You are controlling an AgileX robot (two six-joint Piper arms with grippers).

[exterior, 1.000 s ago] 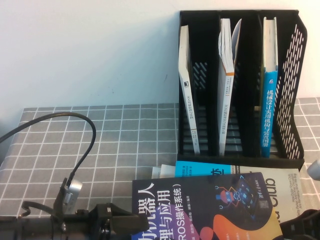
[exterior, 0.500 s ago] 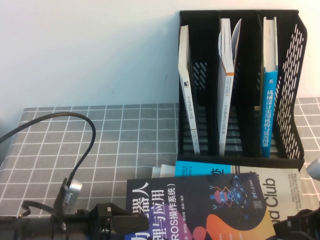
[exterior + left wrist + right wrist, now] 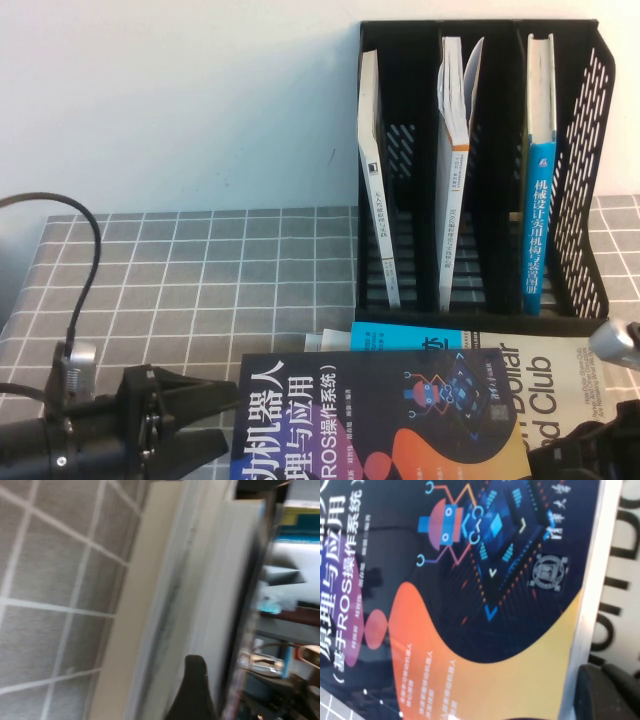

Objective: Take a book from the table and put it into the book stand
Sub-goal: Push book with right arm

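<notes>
The book [image 3: 380, 420], black and navy with white Chinese characters, an orange swirl and a small robot graphic, lies at the near edge of the table [image 3: 200, 270], partly on other books. Its cover fills the right wrist view [image 3: 485, 580]. My left gripper [image 3: 232, 418] is open at the book's left edge, one finger above the other. One finger [image 3: 195, 687] shows against a book's pale edge [image 3: 170, 605]. My right gripper [image 3: 575, 455] sits against the book's right edge and also shows in the right wrist view [image 3: 602, 695]. The black book stand [image 3: 590, 120] stands behind.
A cyan and white "Dollar Brand Club" book [image 3: 565, 385] lies under the book's right side. The stand's slots hold a white book [image 3: 372, 180], a white and orange book [image 3: 452, 170] and a blue-spined book [image 3: 538, 220]. A black cable [image 3: 92, 260] arcs at far left.
The book has slid left, with the right gripper following at its right edge. The left arm has drawn back to the left and its fingers now stand spread.
</notes>
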